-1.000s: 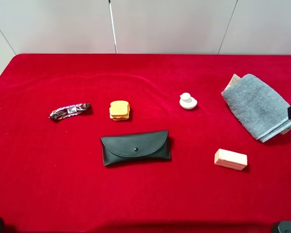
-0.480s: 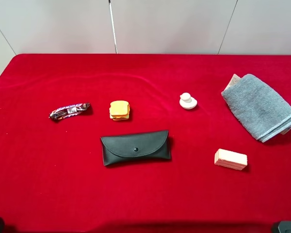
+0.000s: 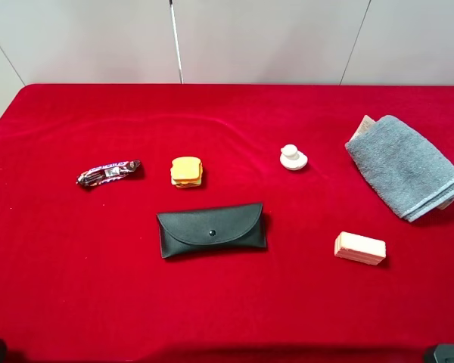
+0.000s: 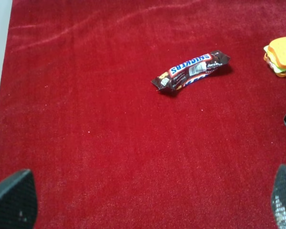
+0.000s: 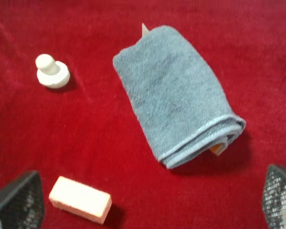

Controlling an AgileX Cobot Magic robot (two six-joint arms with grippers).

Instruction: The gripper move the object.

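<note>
Grey towel [image 3: 403, 166] flat on red cloth [image 3: 76, 257] — long axis slanting toward the front-right edge; right claw [image 5: 148, 200] gaping, short of it.

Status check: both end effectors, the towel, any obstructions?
Left end effector open, empty. Right end effector open short of the grey towel, not touching. Towel lies folded on the red cloth. Nothing blocking it.

On the red bench [image 3: 60, 265] I see a Snickers bar [image 3: 109, 172], toy sandwich [image 3: 186, 172], black pouch [image 3: 211, 229], white knob [image 3: 293, 157] and pink block [image 3: 359, 248], all apart.
</note>
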